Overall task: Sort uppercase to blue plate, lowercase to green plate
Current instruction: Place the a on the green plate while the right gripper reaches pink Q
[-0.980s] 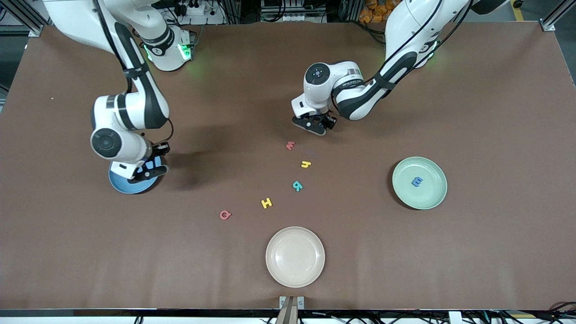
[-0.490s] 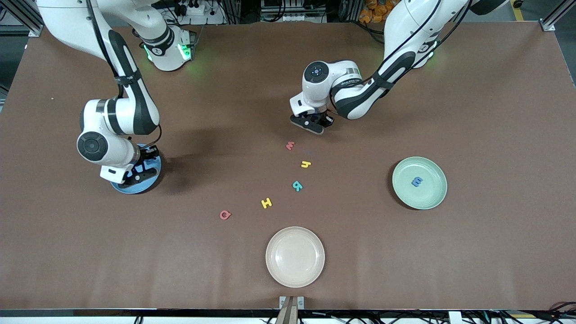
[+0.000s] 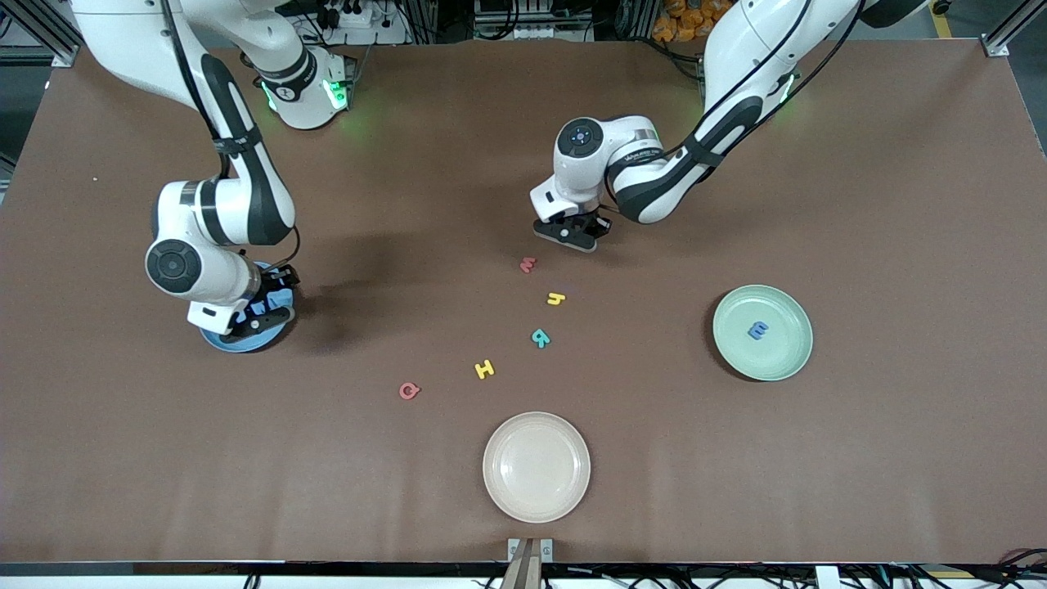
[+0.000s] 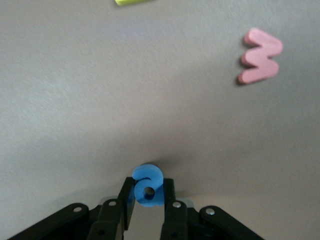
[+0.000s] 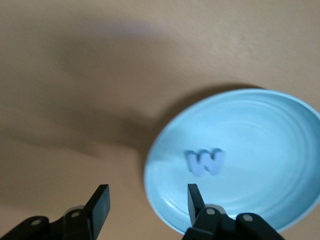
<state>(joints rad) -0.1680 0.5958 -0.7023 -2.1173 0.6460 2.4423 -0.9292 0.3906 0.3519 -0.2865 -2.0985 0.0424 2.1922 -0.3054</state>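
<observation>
Your left gripper (image 4: 148, 202), upper centre of the front view, pinches the blue rounded letter (image 4: 147, 184) just above the red m (image 3: 527, 264), while your right gripper (image 5: 145, 205), jaws parted and empty, hangs over the blue plate (image 5: 270, 120) holding the blue M (image 5: 205, 161) at left centre; the green plate (image 3: 789, 360) at right carries the blue m (image 3: 758, 330).
</observation>
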